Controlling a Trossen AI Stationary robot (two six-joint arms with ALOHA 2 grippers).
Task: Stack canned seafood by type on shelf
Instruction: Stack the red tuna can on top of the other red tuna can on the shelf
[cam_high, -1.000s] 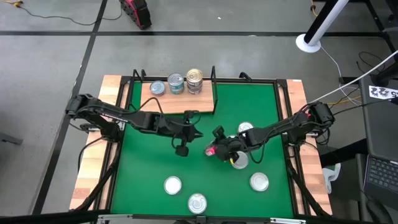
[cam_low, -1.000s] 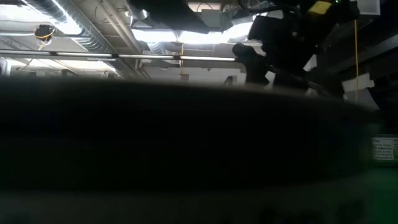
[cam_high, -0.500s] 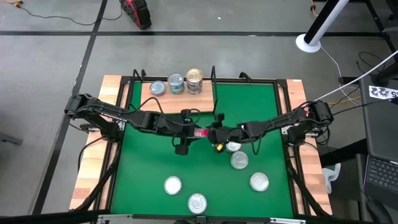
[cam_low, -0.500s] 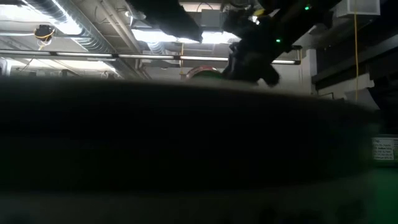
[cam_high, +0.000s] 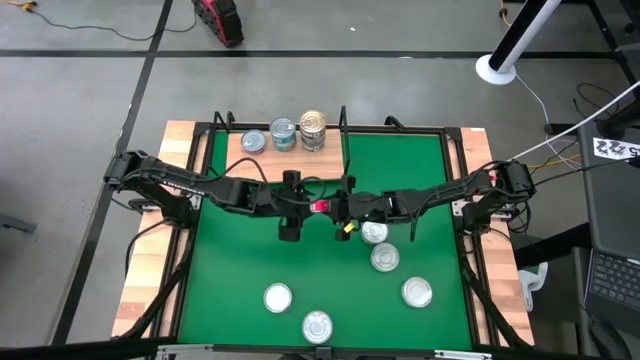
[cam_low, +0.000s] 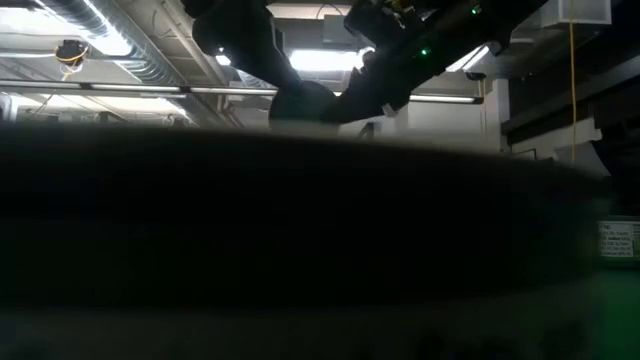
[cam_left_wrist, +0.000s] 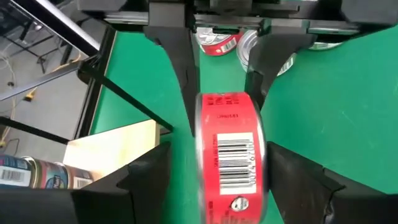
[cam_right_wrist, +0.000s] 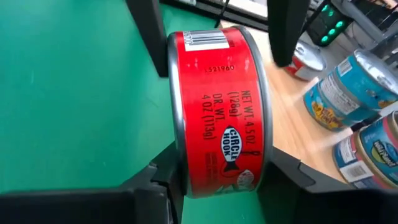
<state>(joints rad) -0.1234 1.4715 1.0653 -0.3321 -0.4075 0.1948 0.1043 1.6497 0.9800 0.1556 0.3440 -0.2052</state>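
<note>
A red-labelled tin (cam_high: 322, 207) hangs on edge above the green mat (cam_high: 240, 260), held by my right gripper (cam_high: 333, 208), which reaches in from the table's right. My left gripper (cam_high: 308, 206) comes from the left and is open. Its fingers (cam_left_wrist: 149, 180) stand on either side of the same tin (cam_left_wrist: 230, 155), and I see no contact. The wooden shelf (cam_high: 290, 162) lies at the far left. On it stand a low tin (cam_high: 253, 141), a blue tin (cam_high: 283, 133) and a gold tin (cam_high: 313, 130). Several silver-lidded tins (cam_high: 385, 258) rest on the mat. My right gripper pinches the red tin by its two flat faces, one finger on each, at the rim (cam_right_wrist: 180, 158) nearest the wrist. The fingers (cam_right_wrist: 283, 174) come nearly level, slanting slightly down, from the table's right. The tin stands on edge, label outward, lifted clear of the mat.
Black metal uprights (cam_high: 345, 150) and rails frame the mat and shelf. Loose tins lie at the mat's near side (cam_high: 277, 297) (cam_high: 317, 325) and right side (cam_high: 417, 292) (cam_high: 373, 232). Something dark and close fills most of the low view.
My right gripper has carried the red tin up and toward the table's far left, away from the loose tins, rolling its wrist so the tin stands on edge. My left gripper has opened, and the tin now sits between its fingers.
</note>
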